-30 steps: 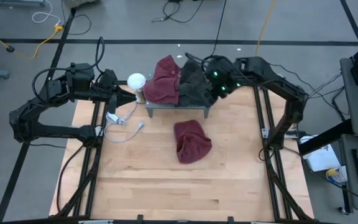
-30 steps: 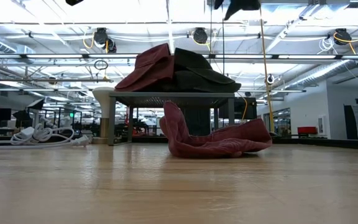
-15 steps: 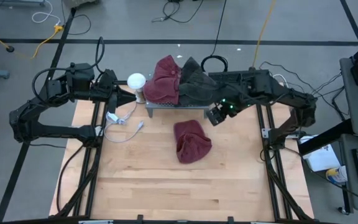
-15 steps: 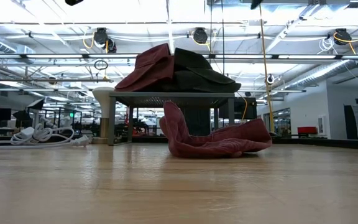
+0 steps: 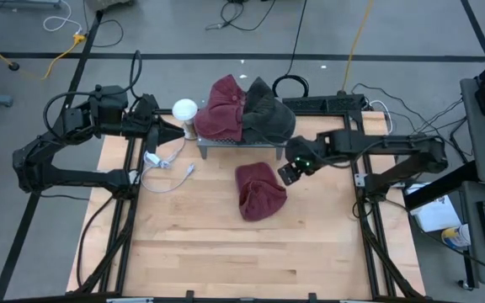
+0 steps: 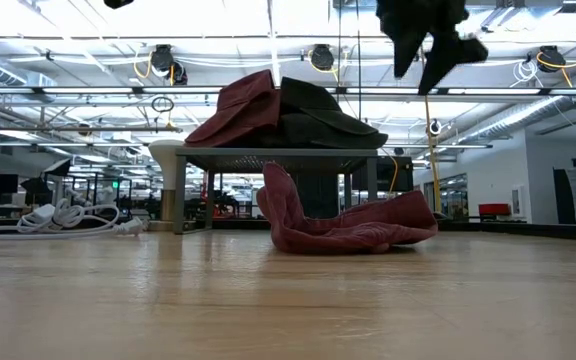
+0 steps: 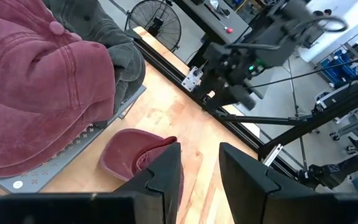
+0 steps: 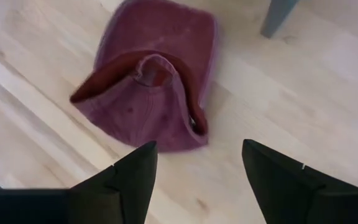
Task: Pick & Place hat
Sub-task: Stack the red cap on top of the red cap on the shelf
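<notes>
A maroon hat [image 5: 260, 192] lies crumpled on the wooden table, in front of a low grey stand [image 5: 241, 147]. A second maroon hat [image 5: 223, 109] and a dark grey hat [image 5: 269, 118] are piled on the stand. My right gripper [image 5: 286, 172] hangs open above the table, just right of the lying hat's far end. In its wrist view, the hat [image 8: 154, 81] lies ahead of the spread fingers [image 8: 197, 174]. In the low view the right gripper [image 6: 428, 40] shows high up. My left gripper [image 5: 175, 130] waits left of the stand, its fingers [image 7: 201, 168] apart with nothing between them.
A white round-topped object [image 5: 184, 109] stands at the stand's left end, close to my left gripper. A white cable [image 5: 162, 162] lies on the table's left part. Bare wood stretches toward the near edge. Black frame rails run along both sides.
My right gripper has come away from the stand's far right corner, moving toward the table's near edge and down. It has rolled as it went, and now hangs beside the maroon hat on the table. The hats have not moved.
</notes>
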You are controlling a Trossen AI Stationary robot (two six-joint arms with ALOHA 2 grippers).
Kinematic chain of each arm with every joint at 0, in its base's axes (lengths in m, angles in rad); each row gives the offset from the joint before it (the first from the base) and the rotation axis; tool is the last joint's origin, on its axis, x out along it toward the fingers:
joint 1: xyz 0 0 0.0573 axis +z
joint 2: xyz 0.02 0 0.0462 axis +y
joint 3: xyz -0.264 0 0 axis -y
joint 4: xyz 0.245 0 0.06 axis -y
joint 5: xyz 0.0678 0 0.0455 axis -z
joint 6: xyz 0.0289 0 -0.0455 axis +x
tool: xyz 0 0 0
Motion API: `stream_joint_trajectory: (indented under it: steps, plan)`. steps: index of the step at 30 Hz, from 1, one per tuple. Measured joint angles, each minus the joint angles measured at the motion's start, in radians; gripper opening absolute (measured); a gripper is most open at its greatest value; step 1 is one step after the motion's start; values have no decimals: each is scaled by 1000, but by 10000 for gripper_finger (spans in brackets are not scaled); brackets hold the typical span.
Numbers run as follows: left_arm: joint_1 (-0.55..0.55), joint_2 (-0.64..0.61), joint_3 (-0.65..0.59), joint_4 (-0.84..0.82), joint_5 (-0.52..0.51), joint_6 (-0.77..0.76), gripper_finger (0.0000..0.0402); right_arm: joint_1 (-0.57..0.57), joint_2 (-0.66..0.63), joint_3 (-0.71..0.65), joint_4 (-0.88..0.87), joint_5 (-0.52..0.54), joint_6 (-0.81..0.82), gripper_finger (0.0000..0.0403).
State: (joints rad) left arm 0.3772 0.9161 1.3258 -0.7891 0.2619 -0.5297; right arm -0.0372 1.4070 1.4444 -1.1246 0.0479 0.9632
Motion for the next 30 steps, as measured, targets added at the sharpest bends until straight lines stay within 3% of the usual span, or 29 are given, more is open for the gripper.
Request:
stream_joint_trajectory:
  steps: [8, 17, 30]
  plan:
    - [-7, 0, 0, 0, 0, 0, 113, 0, -101, -332, 398, 0, 89, 216]
    - [-7, 0, 0, 0, 0, 1, 113, -6, -113, -585, 729, 5, 181, 212]
    - [-7, 0, 0, 0, -2, 4, 113, -49, -19, -647, 866, 8, 161, 212]
